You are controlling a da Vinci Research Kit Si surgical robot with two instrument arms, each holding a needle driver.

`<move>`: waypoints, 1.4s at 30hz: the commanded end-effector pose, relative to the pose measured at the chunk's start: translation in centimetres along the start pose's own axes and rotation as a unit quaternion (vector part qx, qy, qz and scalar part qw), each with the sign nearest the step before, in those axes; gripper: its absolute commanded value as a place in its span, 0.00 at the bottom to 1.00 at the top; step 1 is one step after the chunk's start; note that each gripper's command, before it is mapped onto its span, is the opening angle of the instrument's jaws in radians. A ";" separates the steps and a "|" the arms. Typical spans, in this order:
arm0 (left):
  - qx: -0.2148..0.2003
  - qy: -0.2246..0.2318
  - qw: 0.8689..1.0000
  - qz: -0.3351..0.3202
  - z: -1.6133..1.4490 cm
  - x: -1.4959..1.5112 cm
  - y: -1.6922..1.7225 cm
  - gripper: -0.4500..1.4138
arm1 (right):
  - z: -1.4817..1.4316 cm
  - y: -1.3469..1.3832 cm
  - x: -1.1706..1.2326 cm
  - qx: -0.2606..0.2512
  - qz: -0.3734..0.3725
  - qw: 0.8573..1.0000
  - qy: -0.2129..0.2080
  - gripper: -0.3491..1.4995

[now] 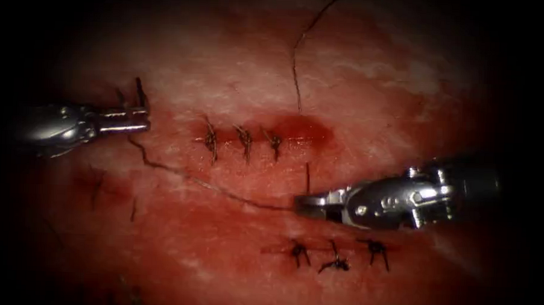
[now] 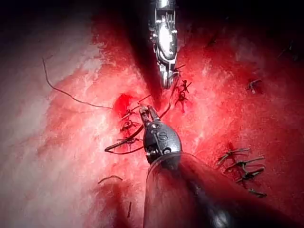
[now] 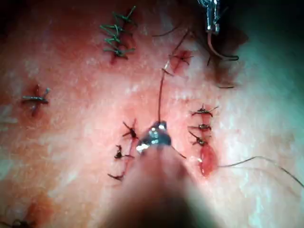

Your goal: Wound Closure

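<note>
My left tool (image 1: 141, 121) lies left of the cut, shut on the curved needle (image 1: 141, 92), seemingly near one end. The needle (image 3: 221, 54) arcs away from the jaws, outside the cut; whether it touches the tissue I cannot tell. Thread (image 1: 204, 183) runs from the left tool across the tissue to my right tool (image 1: 303, 205), which is shut on it below the cut's right end. The left tool (image 2: 148, 113) and the right tool (image 2: 166, 84) face each other with the thread (image 2: 170, 99) between them. A short thread tail (image 1: 307, 175) stands above the right tool's tip.
The cut carries three knotted stitches (image 1: 245, 139), with red fluid (image 1: 303, 130) pooled at its right end. A loose thread (image 1: 296, 63) rises from there toward the top. Three more knots (image 1: 335, 257) sit below the right tool. Older stitches (image 3: 116, 33) lie farther off.
</note>
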 end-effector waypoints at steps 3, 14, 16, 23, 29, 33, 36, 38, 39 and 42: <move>0.000 -0.001 1.000 -0.001 0.05 -0.08 0.05 0.00 | 0.08 -0.15 0.13 0.020 -0.007 1.000 0.002 0.00; 0.002 -0.001 1.000 -0.001 0.04 -0.09 0.04 0.00 | 0.07 -0.46 0.55 0.086 -0.018 0.995 0.037 0.00; 0.003 -0.002 1.000 -0.001 0.04 -0.09 0.04 0.00 | 0.08 -0.51 0.63 0.094 -0.018 0.994 0.043 0.00; 0.003 -0.002 1.000 -0.001 0.04 -0.09 0.03 0.00 | 0.09 -0.59 0.78 0.111 -0.022 0.992 0.055 0.00; 0.004 -0.002 1.000 -0.001 0.04 -0.09 0.03 0.00 | 0.09 -0.65 0.87 0.121 -0.026 0.990 0.062 0.00; 0.004 -0.002 1.000 -0.001 0.04 -0.09 0.03 0.00 | 0.10 -0.60 0.89 0.119 -0.017 0.991 0.065 0.00; 0.004 -0.002 1.000 -0.001 0.04 -0.09 0.03 0.00 | 0.08 -0.51 0.85 0.087 -0.013 0.993 0.080 0.45; 0.004 -0.002 1.000 -0.001 0.04 -0.09 0.03 0.00 | 0.08 -0.53 0.84 0.087 -0.014 0.993 0.082 0.49; 0.004 -0.002 1.000 -0.001 0.04 -0.09 0.03 0.00 | 0.07 -0.54 0.83 0.086 -0.011 0.993 0.082 0.54; 0.002 -0.002 1.000 -0.002 0.03 -0.07 0.02 0.00 | 0.06 -0.55 0.83 0.080 -0.002 0.993 0.087 0.63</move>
